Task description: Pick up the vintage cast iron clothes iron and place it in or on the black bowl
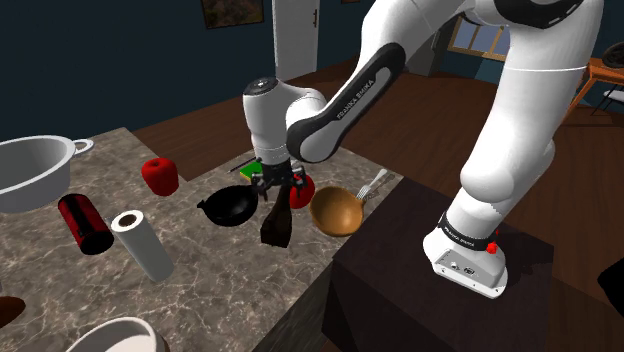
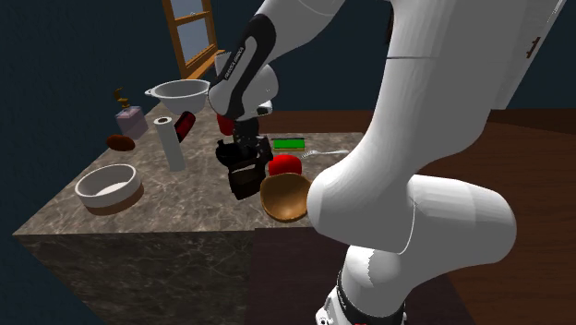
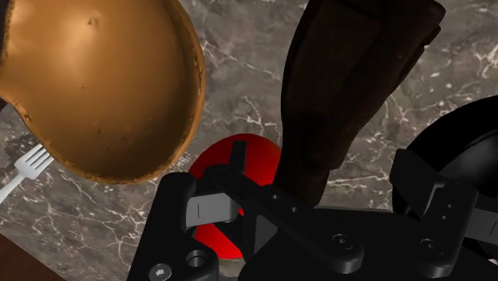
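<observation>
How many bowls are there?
3: black bowl by the gripper, brown bowl beside the fork, white bowl at the shoulder view's bottom edge.

Dark brown iron (image 1: 277,225) beside black bowl (image 1: 228,207)

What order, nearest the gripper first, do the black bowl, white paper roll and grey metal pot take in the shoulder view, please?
1. Black bowl, beside the gripper above the dark iron.
2. White paper roll, midway.
3. Grey metal pot, that view's left edge.
</observation>
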